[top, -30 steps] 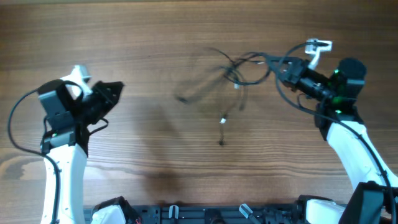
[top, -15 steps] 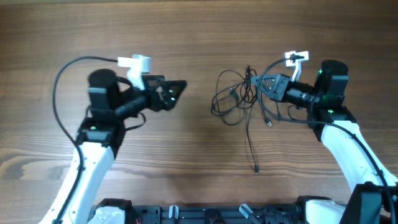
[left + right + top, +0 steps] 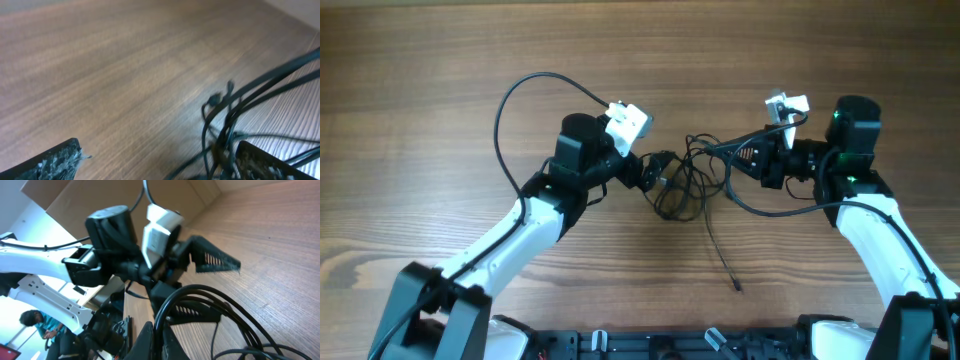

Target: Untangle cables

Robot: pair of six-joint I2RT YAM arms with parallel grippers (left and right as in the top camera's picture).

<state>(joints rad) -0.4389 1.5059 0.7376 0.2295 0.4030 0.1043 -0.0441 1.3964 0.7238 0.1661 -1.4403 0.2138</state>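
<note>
Risk: cables bunched dead centre, right gripper pinching them from 3 o'clock, left gripper spread wide at 9. If I grab several strands, pulling tightens the tangle.

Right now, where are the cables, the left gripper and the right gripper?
cables [image 3: 682, 180], overhead view, middle of the tangled bunch.
left gripper [image 3: 658, 172], overhead view, between its open fingertips.
right gripper [image 3: 742, 158], overhead view, at its shut fingertips.
</note>
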